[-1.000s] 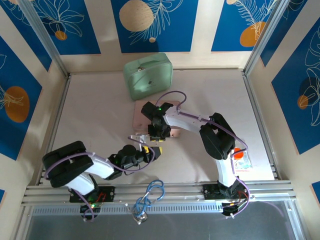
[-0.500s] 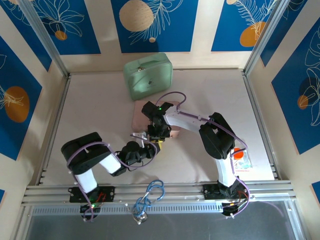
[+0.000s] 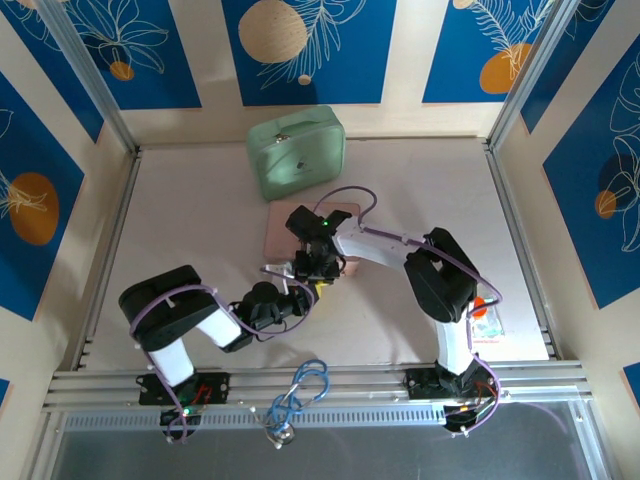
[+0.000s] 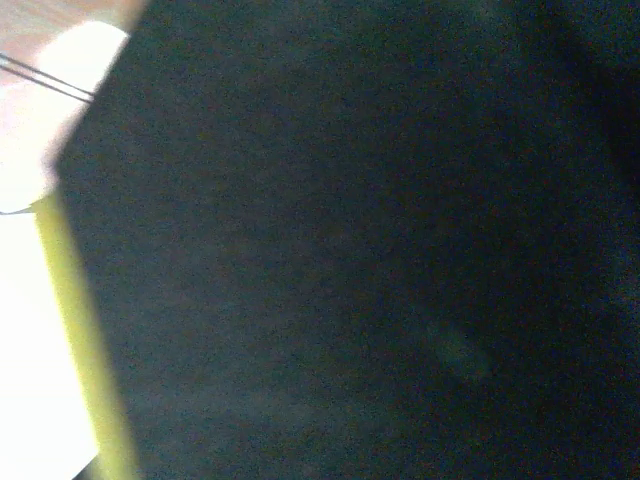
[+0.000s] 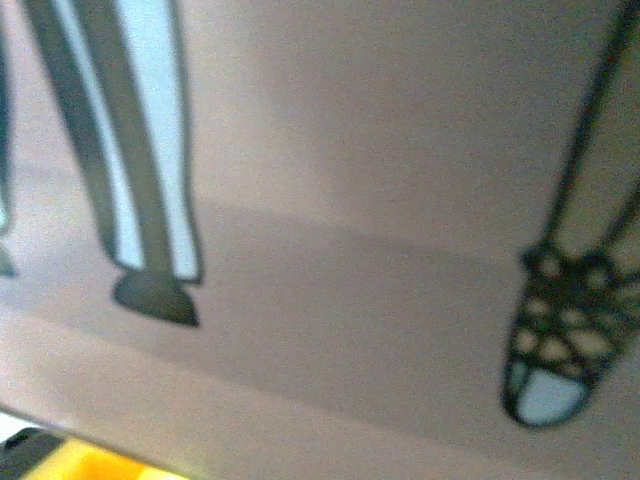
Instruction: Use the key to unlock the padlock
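top external view, nearest first: a blue cable lies looped by the near rail, well short of both sets of jaws. the left gripper reaches in low over the table. the right gripper points down just beyond it and slightly to its right, the two nearly touching. a small silvery piece pokes out just left of where they meet; i cannot tell whether it is the key or part of the padlock. the padlock itself is too small and crowded to pick out among the fingers there. how wide either pair of jaws stands cannot be told.

the pink box lies under and just beyond the right jaws. a green case sits farther on, well apart from them.

left wrist view has a dark blurred shape right against the lens, with a yellow strip along its left side. right wrist view looks close onto the pink box and its dark line drawings.
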Tool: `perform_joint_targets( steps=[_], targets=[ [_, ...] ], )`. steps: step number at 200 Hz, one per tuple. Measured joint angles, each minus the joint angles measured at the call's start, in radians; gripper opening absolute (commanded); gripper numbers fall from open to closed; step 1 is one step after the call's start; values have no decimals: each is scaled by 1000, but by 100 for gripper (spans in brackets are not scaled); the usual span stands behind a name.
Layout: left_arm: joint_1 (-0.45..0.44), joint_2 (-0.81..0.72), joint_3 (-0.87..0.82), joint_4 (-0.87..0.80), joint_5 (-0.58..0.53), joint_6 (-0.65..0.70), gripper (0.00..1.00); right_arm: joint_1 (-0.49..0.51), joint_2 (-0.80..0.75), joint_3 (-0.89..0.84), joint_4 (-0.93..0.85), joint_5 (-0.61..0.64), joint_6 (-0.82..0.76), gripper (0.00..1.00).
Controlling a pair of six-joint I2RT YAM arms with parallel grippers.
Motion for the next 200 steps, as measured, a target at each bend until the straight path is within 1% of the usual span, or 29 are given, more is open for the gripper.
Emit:
perform_joint_targets(
  steps=[18, 54, 78, 120, 146, 176, 200],
  targets=[
    [0, 0, 0, -1, 4, 2, 21, 10, -45, -70, 64, 21, 31, 58],
    [-2, 0, 0, -1, 11, 7, 20, 25, -131, -190, 177, 98, 108, 58],
    [-1, 0, 0, 0, 10, 7, 20, 29, -138, -205, 208, 124, 123, 53],
    [2, 0, 0, 8, 10, 6, 20, 29, -127, -205, 230, 144, 94, 47],
    [6, 0, 0, 12, 10, 2, 20, 29, -109, -202, 232, 161, 68, 40],
    [7, 1, -1, 16, 10, -1, 19, 36, -105, -187, 220, 187, 40, 39],
    [8, 1, -1, 23, 10, -2, 20, 47, -105, -169, 200, 213, 14, 25]
  ],
)
